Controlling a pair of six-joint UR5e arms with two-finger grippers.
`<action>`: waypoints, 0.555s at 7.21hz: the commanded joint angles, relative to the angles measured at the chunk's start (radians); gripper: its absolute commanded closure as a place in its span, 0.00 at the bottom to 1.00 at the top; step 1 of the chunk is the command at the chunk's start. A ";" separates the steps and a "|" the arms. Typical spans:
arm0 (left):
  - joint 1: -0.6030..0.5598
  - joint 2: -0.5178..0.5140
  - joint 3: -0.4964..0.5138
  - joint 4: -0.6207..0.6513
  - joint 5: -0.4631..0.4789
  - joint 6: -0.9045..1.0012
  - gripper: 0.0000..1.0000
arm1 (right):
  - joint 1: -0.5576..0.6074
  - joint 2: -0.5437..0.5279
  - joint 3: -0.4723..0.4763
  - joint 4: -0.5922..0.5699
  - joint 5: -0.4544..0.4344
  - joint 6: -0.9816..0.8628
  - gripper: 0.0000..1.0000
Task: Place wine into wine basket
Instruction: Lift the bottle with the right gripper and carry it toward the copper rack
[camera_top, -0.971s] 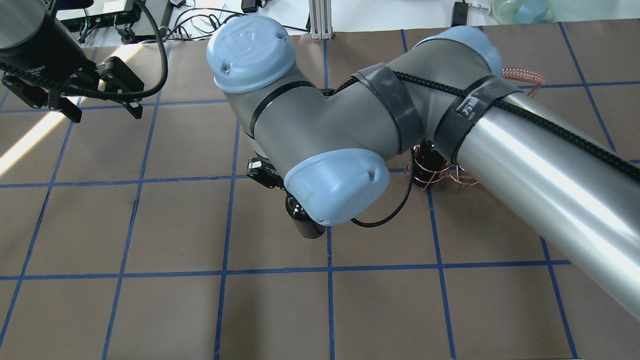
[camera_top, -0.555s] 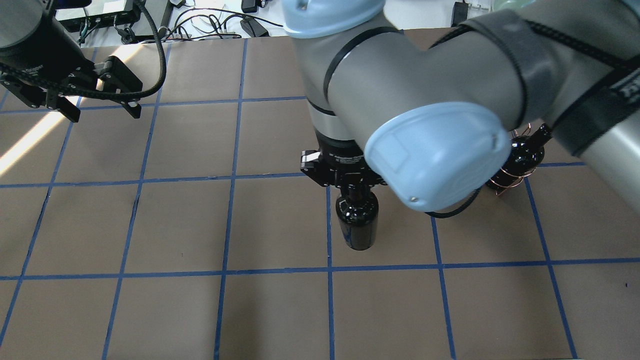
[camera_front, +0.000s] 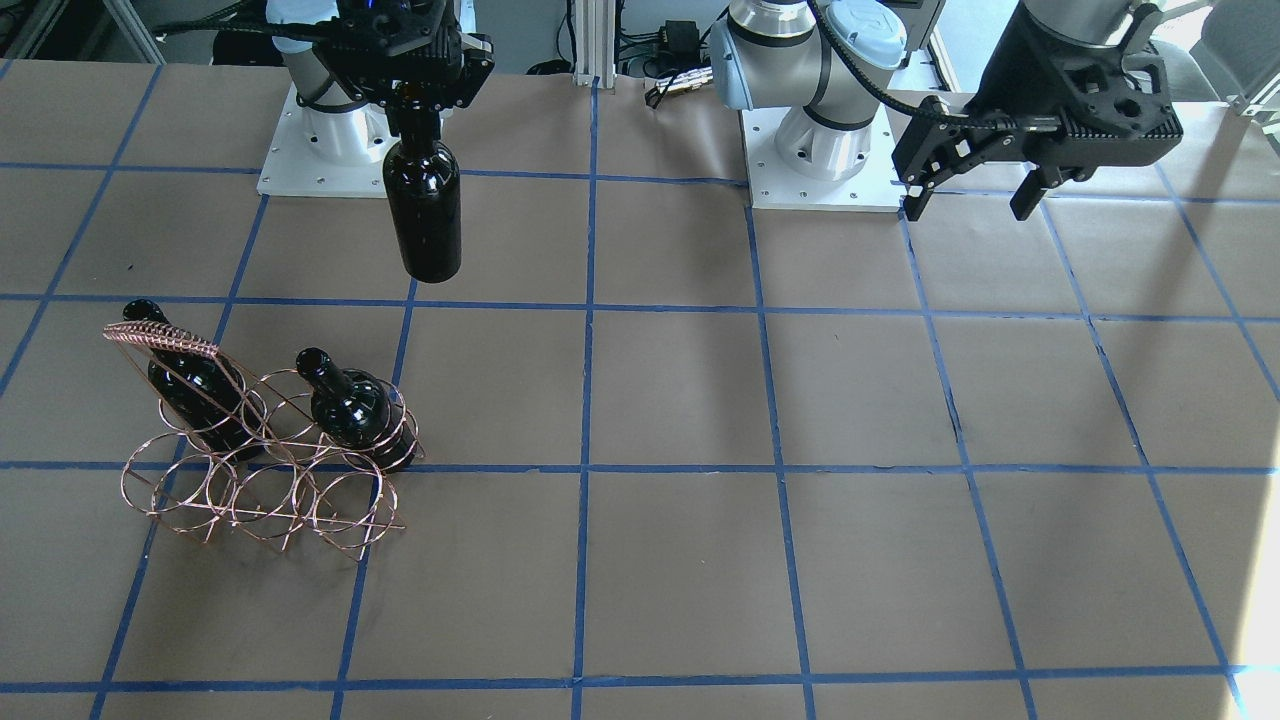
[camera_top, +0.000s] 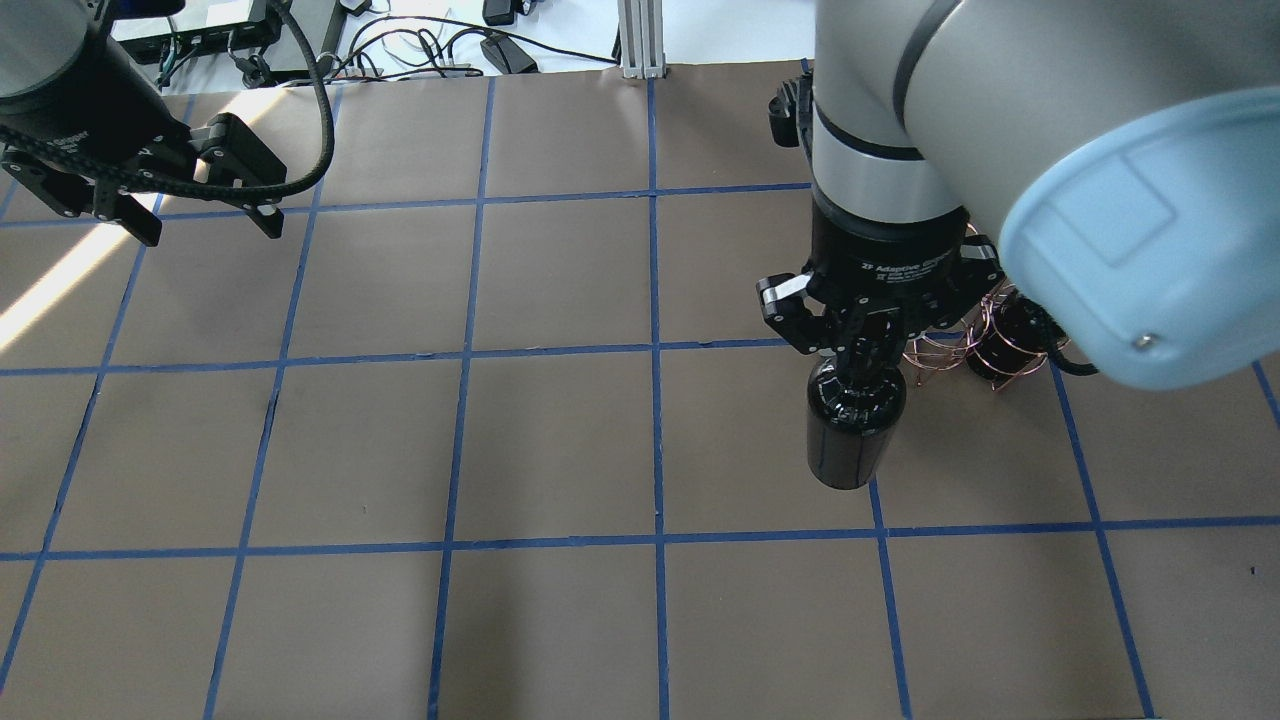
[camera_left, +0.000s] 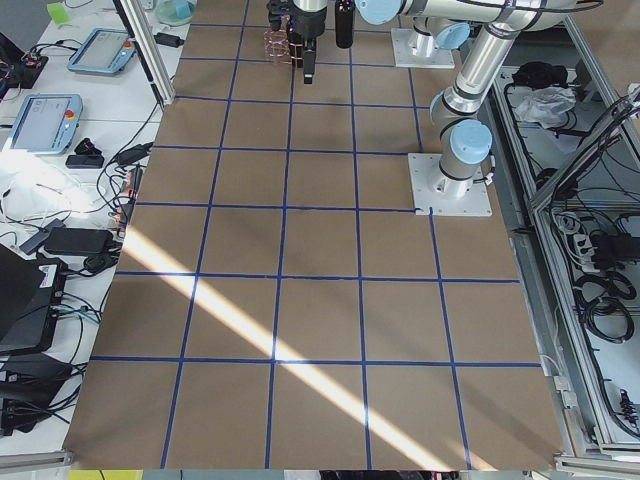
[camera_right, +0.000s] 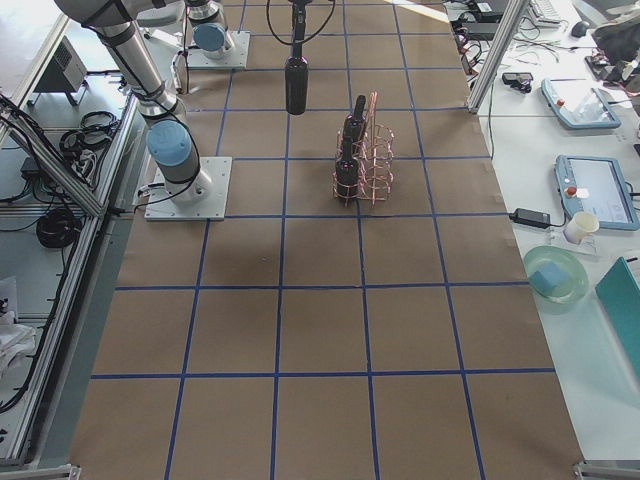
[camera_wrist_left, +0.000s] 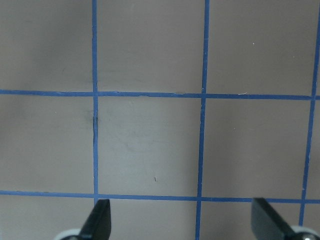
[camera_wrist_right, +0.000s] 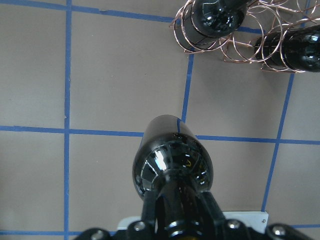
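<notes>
Bright, even daylight; a slanting sun stripe crosses the desk near its left edge; small highlights glint on the wine.

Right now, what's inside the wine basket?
Two black bottles, necks up, in the end loops of the row nearer the robot; other loops look empty. Overhead, the right arm covers most of the basket.

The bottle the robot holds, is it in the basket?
Out: the wine hangs from the right gripper, apart from the wine basket.
</notes>
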 joint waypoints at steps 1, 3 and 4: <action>0.000 -0.001 0.000 0.000 -0.001 0.000 0.00 | -0.037 -0.024 0.000 0.002 -0.011 -0.026 1.00; 0.000 -0.001 -0.002 0.000 -0.001 0.000 0.00 | -0.124 -0.039 0.000 0.017 -0.010 -0.038 1.00; 0.000 0.002 -0.002 0.000 -0.001 0.000 0.00 | -0.168 -0.048 0.000 0.019 -0.011 -0.117 1.00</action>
